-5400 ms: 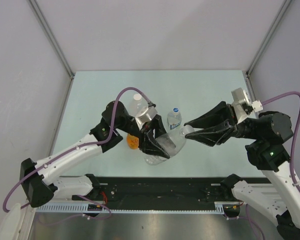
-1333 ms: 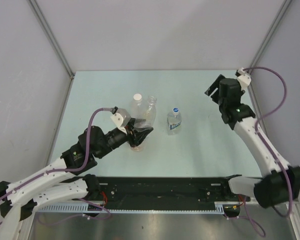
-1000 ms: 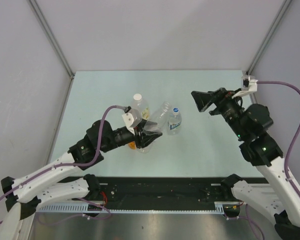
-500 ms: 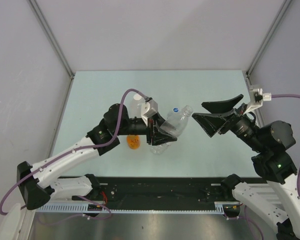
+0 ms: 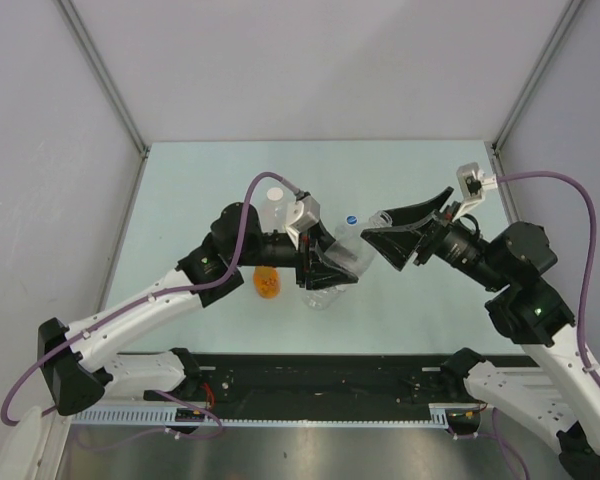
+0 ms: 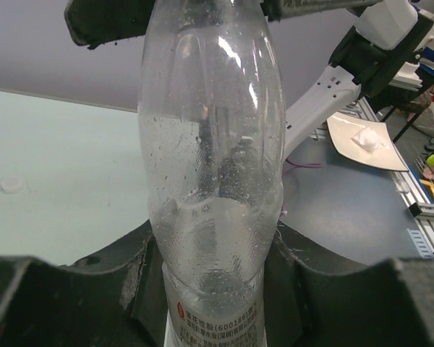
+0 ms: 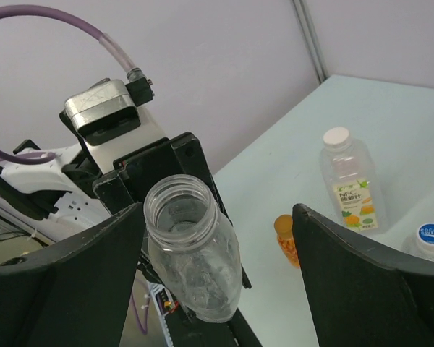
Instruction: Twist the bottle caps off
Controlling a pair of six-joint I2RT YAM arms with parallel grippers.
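Note:
My left gripper (image 5: 320,272) is shut on the lower body of a clear bottle (image 5: 345,262), held tilted above the table with its neck toward the right arm. In the left wrist view the bottle (image 6: 213,144) fills the gap between my fingers (image 6: 72,296). Its mouth (image 7: 181,206) is open, with no cap on it. My right gripper (image 5: 373,226) is open, its fingers (image 7: 362,275) flanking the neck without touching. A yellow-labelled bottle (image 7: 349,184) with a white cap (image 7: 336,136) stands behind. A bottle with a blue cap (image 5: 351,222) stands beside it.
A small orange bottle (image 5: 267,283) stands on the table (image 5: 180,200) under the left arm. A loose white cap (image 6: 12,185) rests on the table surface. Grey walls close the table at back and sides; a black rail (image 5: 320,385) runs along the near edge.
My right gripper has moved left and brought its fingers to either side of the held bottle's neck, opened wider than before. The left gripper keeps its hold and has shifted the bottle only slightly.

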